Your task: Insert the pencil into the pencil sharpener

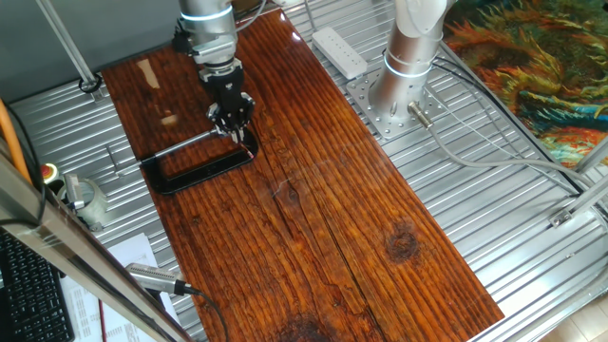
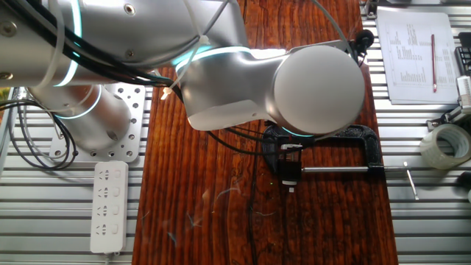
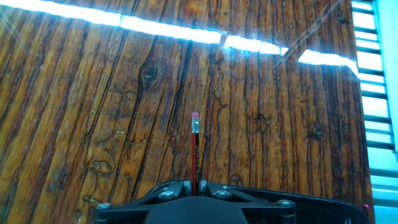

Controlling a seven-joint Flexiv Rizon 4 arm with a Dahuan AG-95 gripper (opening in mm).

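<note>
In the hand view my gripper [image 3: 198, 186] is shut on the pencil [image 3: 194, 152], a thin dark red stick. It reaches out from between the jaws over the wood, its pink end [image 3: 195, 116] farthest from the hand. In one fixed view the gripper [image 1: 234, 123] hangs just above the near end of a black C-clamp [image 1: 190, 171] lying on the wooden board. In the other fixed view the arm covers the hand. A small black block [image 2: 288, 174] sits at the tip of the clamp's silver rod [image 2: 346, 171]. I cannot tell whether it is the pencil sharpener.
A white power strip [image 1: 340, 50] lies beside the arm's base [image 1: 408, 71] on the metal table. A tape roll [image 2: 447, 145] and a printed sheet [image 2: 416, 55] lie beyond the board's edge. A metal tool [image 1: 157, 277] rests near the keyboard.
</note>
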